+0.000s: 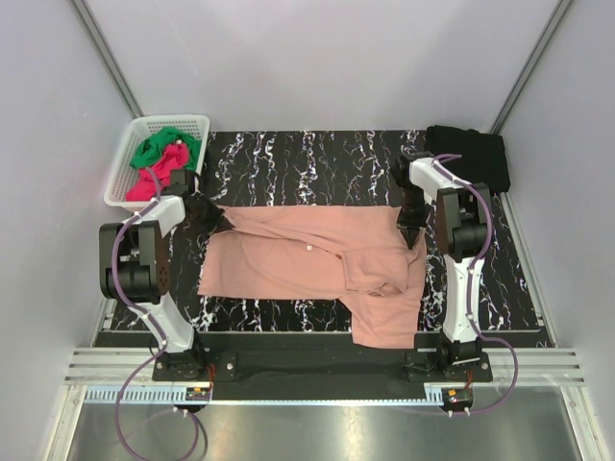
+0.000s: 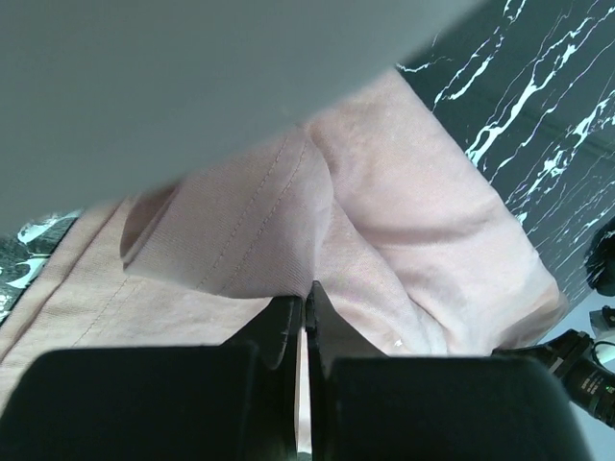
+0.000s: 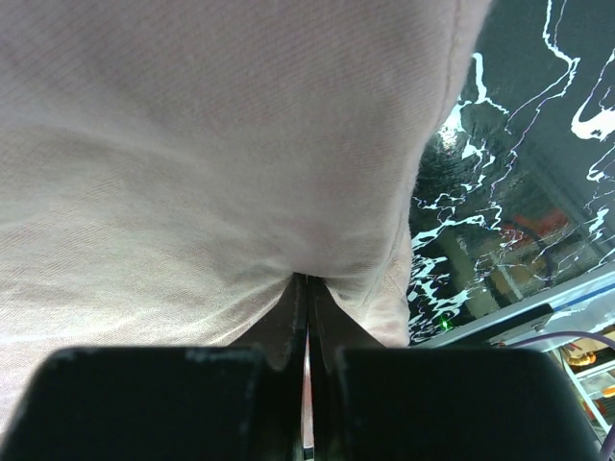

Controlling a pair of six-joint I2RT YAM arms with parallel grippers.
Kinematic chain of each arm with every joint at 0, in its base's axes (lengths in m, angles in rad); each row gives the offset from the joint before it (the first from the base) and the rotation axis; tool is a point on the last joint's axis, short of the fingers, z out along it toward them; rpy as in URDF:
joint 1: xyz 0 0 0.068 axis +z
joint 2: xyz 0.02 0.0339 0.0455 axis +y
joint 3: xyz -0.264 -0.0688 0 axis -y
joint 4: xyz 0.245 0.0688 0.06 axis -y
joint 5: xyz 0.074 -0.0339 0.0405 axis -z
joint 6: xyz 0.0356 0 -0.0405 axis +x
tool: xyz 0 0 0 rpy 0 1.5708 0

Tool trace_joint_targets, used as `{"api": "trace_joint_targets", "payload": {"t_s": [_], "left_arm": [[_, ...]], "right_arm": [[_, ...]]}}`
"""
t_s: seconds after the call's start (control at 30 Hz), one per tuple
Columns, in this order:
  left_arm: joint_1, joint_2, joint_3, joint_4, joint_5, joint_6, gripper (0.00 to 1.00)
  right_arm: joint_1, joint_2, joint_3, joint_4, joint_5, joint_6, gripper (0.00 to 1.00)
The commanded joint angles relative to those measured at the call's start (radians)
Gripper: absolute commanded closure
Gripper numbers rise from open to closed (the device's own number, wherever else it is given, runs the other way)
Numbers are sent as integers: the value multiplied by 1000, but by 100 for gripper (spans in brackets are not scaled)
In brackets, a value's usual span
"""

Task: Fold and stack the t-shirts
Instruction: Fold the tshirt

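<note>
Folding under way: left gripper and right gripper each pinch a far corner of the salmon-pink t-shirt. Next move likely: open the left gripper, then close it again.

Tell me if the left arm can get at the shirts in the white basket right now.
Probably not yet: the left gripper is shut on the salmon-pink t-shirt, though the basket sits close beside it.

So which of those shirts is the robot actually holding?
The salmon-pink t-shirt, spread mid-table; the black one sits far right, green and red in the basket.
</note>
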Motion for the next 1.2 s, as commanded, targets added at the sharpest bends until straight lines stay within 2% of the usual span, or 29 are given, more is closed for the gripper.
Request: {"api": "trace_joint_targets", "payload": {"t_s": [0.0, 0.2, 0.63, 0.77, 1.0, 1.03, 1.07, 1.13, 1.17], "left_arm": [[-2, 22, -4, -65, 39, 6, 100], [-3, 28, 1, -92, 30, 25, 100], [-32, 93, 85, -177, 16, 83, 100], [-48, 99, 99, -187, 19, 84, 97], [-54, 99, 99, -188, 21, 86, 100], [-52, 100, 99, -190, 19, 88, 96], [-55, 99, 100, -193, 16, 89, 89], [-58, 96, 105, -207, -2, 94, 68], [-58, 93, 111, -213, -8, 94, 64]], "right_arm": [[-9, 22, 7, -2, 53, 9, 100], [-25, 67, 82, -25, 59, 4, 100], [-61, 211, 418, -137, 44, -48, 100], [-64, 215, 431, -145, 12, -51, 100], [-63, 191, 378, -134, 4, -49, 100], [-64, 183, 372, -134, 1, -51, 100], [-63, 180, 368, -131, -4, -49, 100], [-64, 165, 354, -128, -21, -54, 100], [-63, 159, 349, -128, -25, -53, 100]]}}
